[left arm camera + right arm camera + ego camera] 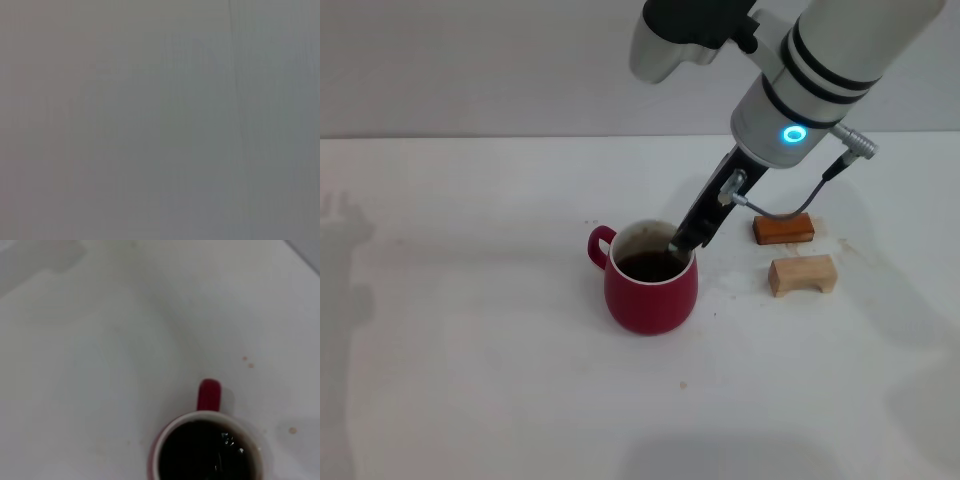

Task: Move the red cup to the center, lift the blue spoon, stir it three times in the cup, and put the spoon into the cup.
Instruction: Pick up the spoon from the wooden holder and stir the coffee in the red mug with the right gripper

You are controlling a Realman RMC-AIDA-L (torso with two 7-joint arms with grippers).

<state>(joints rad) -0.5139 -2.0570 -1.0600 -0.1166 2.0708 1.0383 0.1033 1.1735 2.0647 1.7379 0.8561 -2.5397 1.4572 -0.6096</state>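
The red cup point(650, 290) stands near the middle of the white table, its handle point(599, 245) toward my left, with dark liquid inside. My right gripper point(683, 240) reaches down from the upper right. Its dark fingers are pressed together into one narrow bar at the cup's far right rim. The blue spoon is almost wholly hidden by them; only a small tip point(673, 247) dips into the liquid. The right wrist view looks straight down on the red cup point(207, 395), where the liquid point(225, 445) shows glints and ripples. My left gripper is out of view.
An orange-brown wooden block point(783, 229) and a tan wooden block point(802, 274) lie to the right of the cup, under the right arm's cable. The left wrist view shows only a blank grey surface.
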